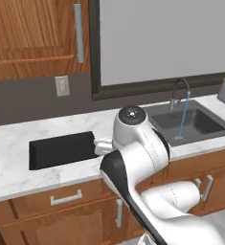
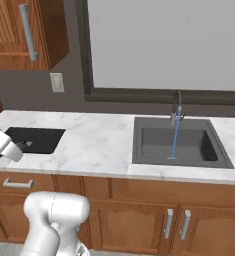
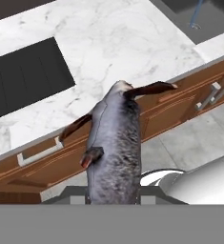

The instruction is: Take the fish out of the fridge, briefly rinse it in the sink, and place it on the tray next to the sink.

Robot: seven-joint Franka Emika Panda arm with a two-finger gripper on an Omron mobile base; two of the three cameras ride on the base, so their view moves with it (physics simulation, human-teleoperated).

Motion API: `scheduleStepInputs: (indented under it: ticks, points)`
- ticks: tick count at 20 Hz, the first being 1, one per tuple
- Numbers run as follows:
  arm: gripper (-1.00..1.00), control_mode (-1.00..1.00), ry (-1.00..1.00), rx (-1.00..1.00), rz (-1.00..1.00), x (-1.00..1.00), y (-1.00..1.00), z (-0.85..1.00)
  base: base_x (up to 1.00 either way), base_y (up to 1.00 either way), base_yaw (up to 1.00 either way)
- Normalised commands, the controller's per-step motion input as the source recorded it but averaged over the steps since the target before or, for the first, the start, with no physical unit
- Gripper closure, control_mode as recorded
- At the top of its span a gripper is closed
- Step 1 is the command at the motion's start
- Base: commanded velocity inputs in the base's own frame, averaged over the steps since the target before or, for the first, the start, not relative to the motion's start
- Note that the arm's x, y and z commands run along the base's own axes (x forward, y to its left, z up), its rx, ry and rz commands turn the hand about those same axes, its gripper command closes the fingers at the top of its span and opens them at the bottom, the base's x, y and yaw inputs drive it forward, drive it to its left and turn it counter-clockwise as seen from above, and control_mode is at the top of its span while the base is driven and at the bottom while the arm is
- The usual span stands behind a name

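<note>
We're in a kitchen: marble counter (image 2: 99,140) w/ sunk sink (image 2: 181,142), running faucet (image 2: 176,112), wood cabinets (image 2: 139,215).
</note>
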Motion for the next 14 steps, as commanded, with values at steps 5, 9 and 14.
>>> scheduleStepInputs:
  ticks: [5,9,14]
  points:
    - [1.00,1.00,0.00,0.00,0.00,0.00,0.00,0.00,0.29,0.37,0.21]
    - [1.00,1.00,0.00,0.00,0.00,0.00,0.00,0.00,0.51,0.94,0.04]
    - [1.00,1.00,0.00,0.00,0.00,0.00,0.00,0.00,0.89,0.33,0.00]
